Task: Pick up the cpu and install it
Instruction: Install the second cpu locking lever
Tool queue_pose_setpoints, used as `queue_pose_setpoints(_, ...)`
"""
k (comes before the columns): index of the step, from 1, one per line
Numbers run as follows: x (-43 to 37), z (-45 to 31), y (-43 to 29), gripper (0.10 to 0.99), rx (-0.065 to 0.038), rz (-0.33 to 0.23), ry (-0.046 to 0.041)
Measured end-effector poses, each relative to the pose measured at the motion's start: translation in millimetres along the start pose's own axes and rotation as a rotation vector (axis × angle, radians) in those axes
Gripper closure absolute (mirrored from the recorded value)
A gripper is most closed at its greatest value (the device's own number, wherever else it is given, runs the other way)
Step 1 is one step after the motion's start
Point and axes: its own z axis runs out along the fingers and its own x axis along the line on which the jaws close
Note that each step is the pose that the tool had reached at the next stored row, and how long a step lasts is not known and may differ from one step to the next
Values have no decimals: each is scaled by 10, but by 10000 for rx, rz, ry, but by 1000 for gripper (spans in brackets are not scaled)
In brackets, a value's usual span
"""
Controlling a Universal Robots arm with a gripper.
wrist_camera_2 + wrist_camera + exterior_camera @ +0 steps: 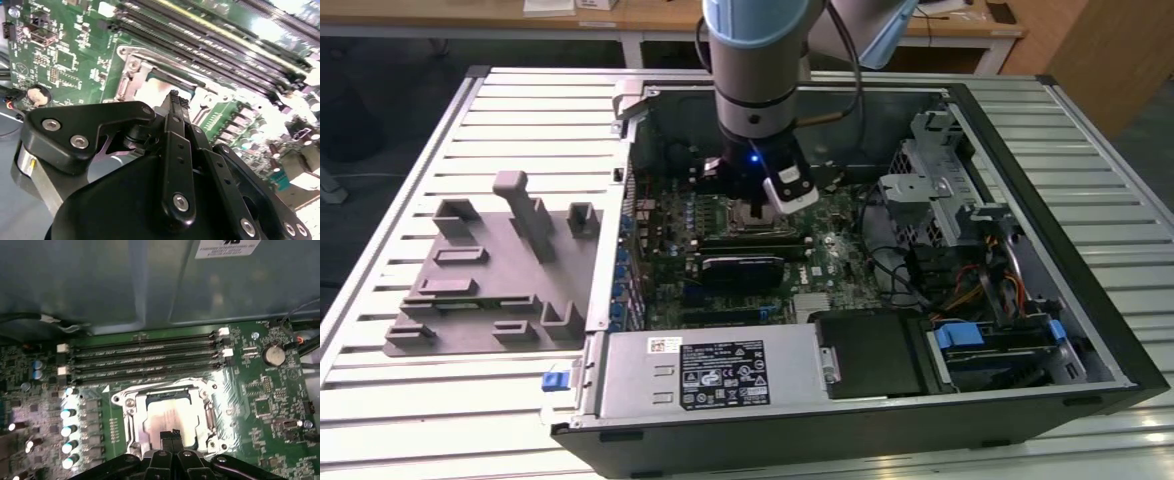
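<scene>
Arm: the arm [754, 70] comes down near-vertical from the far side, wrist pointing straight down, a blue light lit on it.
Gripper: the gripper [172, 436] hangs low, fingers [175, 107] pressed together, tips meeting with no gap in both wrist views.
Wrist camera: white unit [790, 190] on the exterior view's right of the wrist.

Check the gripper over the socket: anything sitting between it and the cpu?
Nothing visible. In the first wrist view the gripper sits directly over the cpu, which lies inside the socket frame. The memory slots run alongside, clear of that gap.
</scene>
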Motion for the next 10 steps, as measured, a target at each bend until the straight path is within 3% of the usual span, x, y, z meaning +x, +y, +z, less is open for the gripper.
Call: queue_pose_setpoints(10,-33,9,34,980,5,2,8)
